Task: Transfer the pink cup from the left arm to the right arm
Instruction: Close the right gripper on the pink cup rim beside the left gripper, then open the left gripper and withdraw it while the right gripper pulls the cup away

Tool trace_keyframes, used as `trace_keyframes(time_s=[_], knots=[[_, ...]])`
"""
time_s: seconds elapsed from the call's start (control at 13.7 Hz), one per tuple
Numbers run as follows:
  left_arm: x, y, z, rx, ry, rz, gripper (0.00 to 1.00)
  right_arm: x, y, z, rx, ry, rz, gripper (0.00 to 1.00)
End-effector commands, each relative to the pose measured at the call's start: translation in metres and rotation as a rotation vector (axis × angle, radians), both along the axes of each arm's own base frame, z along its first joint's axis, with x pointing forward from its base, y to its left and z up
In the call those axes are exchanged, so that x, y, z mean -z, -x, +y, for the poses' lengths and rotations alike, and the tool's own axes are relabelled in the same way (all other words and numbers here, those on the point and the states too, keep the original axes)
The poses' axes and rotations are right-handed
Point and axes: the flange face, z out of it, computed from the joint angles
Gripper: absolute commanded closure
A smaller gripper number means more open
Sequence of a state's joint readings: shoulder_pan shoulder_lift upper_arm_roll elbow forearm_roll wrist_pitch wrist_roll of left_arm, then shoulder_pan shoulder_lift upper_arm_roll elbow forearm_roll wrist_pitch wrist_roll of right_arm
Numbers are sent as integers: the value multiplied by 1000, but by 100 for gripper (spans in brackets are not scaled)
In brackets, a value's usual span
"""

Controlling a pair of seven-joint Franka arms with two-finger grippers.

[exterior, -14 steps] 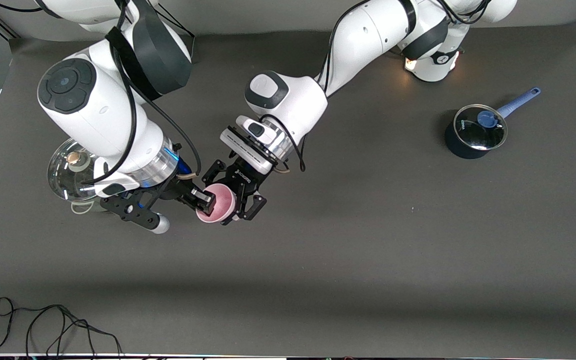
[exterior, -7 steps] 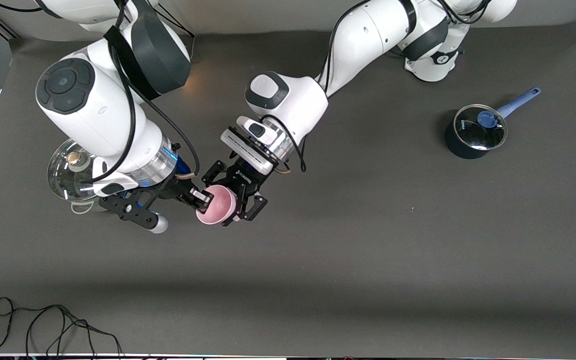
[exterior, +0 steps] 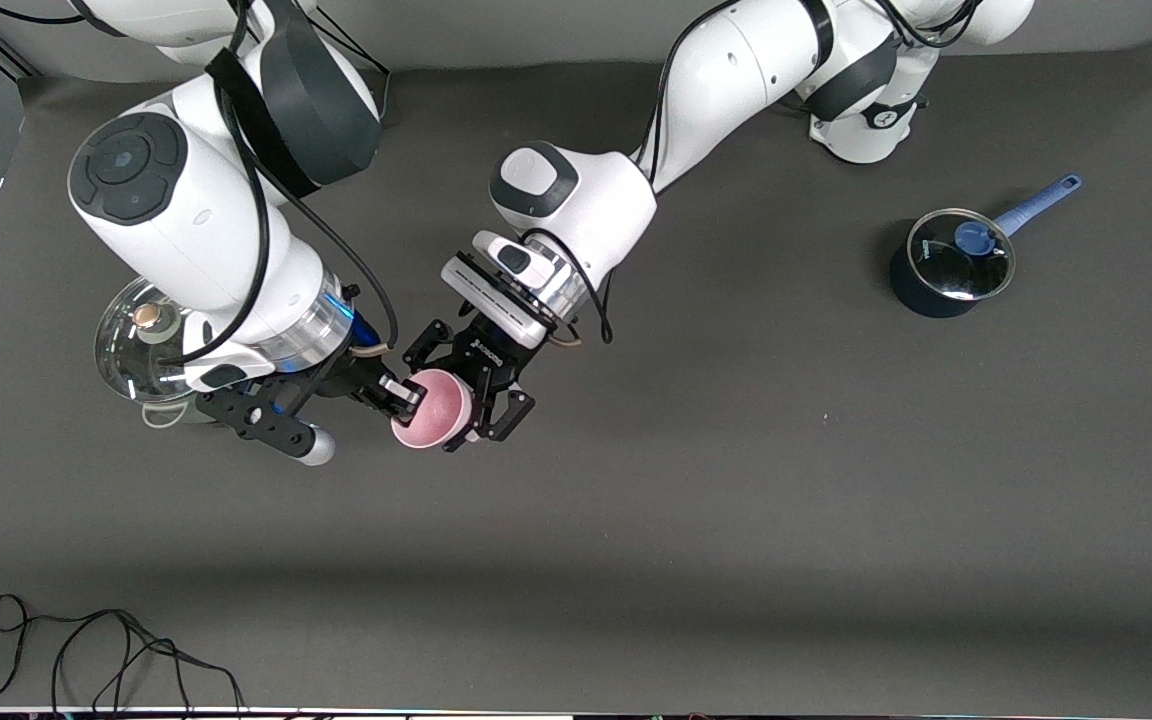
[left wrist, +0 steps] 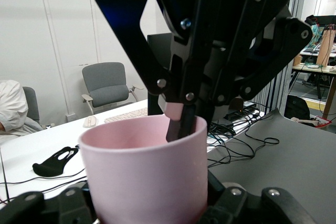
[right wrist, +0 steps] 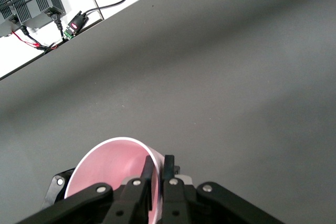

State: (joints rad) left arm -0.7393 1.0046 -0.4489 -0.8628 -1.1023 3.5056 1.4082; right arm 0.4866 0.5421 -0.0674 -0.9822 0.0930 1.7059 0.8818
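The pink cup [exterior: 436,412] is held above the table's middle, toward the right arm's end, with its mouth facing up. My left gripper [exterior: 452,404] is shut on the cup's body, and in the left wrist view the cup [left wrist: 142,177] fills the space between the jaws of the left gripper [left wrist: 152,205]. My right gripper [exterior: 403,393] is shut on the cup's rim, one finger inside the wall and one outside. That pinch shows in the right wrist view, where the right gripper [right wrist: 160,165] clamps the cup [right wrist: 110,169]. The right gripper [left wrist: 178,124] also shows in the left wrist view.
A glass-lidded pot [exterior: 141,345] sits under the right arm, beside the cup. A dark blue saucepan [exterior: 946,268] with a glass lid and blue handle stands toward the left arm's end. A black cable [exterior: 86,650] lies at the table's near edge.
The right gripper's fingers have shut on the cup's rim. Both arms and the cup have hardly moved.
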Motion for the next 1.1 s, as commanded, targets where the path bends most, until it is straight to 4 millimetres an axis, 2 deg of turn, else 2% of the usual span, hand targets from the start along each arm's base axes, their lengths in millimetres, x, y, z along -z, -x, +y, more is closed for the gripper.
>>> trace_keyframes(time_s=[0.0,0.22,0.59,0.8,1.02], knots=[[-7,3,-1,-2,3,-7,0,-9,1,2,39,-17,-4,100],[-8,3,-1,-1,2,-12,0,-9,-1,0,40,-13,-13,100],[-9,-1,2,-2,-6,-19,0,-11,-15,-21,69,-9,-50,100],[-10,-12,13,-2,-30,-35,0,-13,-31,-53,100,22,-93,100],[-9,-41,45,18,-69,-13,0,-11,-52,-109,126,67,-115,100]])
